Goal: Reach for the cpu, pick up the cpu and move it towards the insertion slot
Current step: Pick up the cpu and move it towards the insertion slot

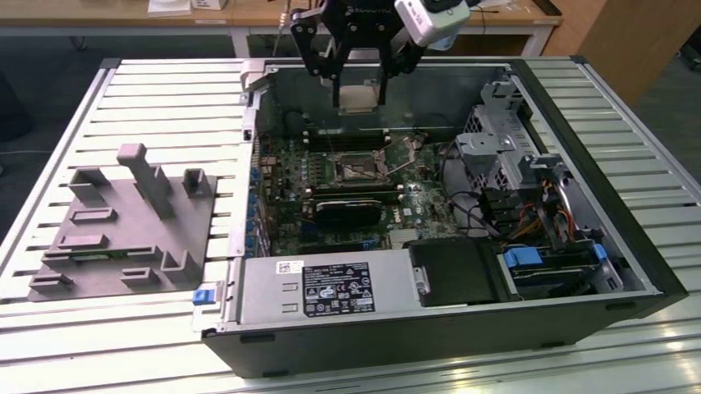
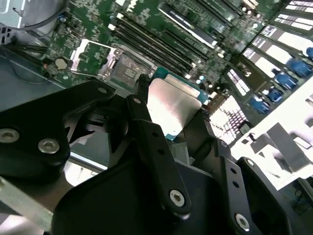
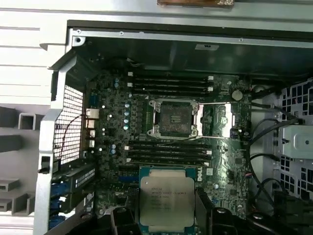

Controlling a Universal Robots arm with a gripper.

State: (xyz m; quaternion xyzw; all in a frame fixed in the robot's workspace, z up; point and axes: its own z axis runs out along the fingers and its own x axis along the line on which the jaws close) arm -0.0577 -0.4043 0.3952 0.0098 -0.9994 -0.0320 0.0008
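The claw (image 1: pixel 359 98) is clenched on the cpu (image 1: pixel 357 99), one black finger on each of two opposite edges; the chip hangs in the air above the open computer case (image 1: pixel 613 271), well clear of everything under it; in the second wrist view the cpu (image 2: pixel 172 108) shows its shiny silver top between the two fingers (image 2: pixel 146 132), with the thin green rim peeking out along the far edge; in the first wrist view the cpu (image 3: pixel 167 202) sits flat and square to the board.

The insertion slot (image 1: pixel 356 170) is down on the motherboard (image 1: pixel 422 217), not touching the chip; in the exterior view it lies below the chip in the frame, nearer the camera; the first wrist view has the slot (image 3: pixel 174 117) open, dark centre, silvery frame round it, thin wire lever running off one side. One cpu, one slot, one claw.

Room-wise: the case walls box the board in on all sides, but the top is wide open; long memory slots run along two sides of the socket, and I'm not counting them for sure; a drive cage with loose cables (image 1: pixel 515 217) crowds the exterior view's right, and the silver power supply (image 1: pixel 323 287) takes the near edge. Outside the case, on the exterior view's left, one grey plastic fixture (image 1: pixel 121 230) sits on the slatted metal table (image 1: pixel 164 90), well apart from the claw.
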